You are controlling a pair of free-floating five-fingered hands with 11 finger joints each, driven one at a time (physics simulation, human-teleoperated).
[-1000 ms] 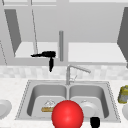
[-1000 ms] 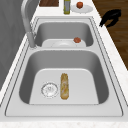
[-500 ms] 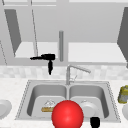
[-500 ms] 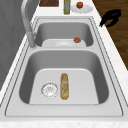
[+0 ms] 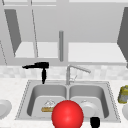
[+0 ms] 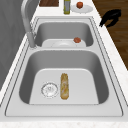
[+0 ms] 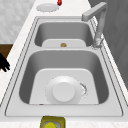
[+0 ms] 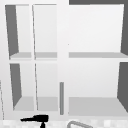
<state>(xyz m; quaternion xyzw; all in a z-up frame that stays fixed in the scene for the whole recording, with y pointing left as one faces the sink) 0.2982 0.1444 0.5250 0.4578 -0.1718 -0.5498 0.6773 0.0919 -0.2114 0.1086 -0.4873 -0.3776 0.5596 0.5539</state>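
Observation:
My left hand (image 5: 37,66) hangs in the air above the back left corner of the sink (image 5: 25,100), with its fingers straight and pointing left and the thumb down; it also shows in the upper view (image 8: 37,118). It holds nothing. My right hand (image 5: 95,122) floats at the front rim of the right basin, with relaxed fingers and nothing in them; it shows too in the left side view (image 6: 110,17) and the right side view (image 7: 3,63). A round red thing (image 5: 67,115) looms large at the front rim.
A bread roll (image 6: 64,86) lies beside the drain (image 6: 49,89) in the left basin. A white plate (image 7: 63,93) sits in the right basin, with a small red thing (image 6: 77,40) near it. A faucet (image 5: 75,71), a yellow-green jar (image 5: 123,94) and counter plates (image 5: 3,108) stand around.

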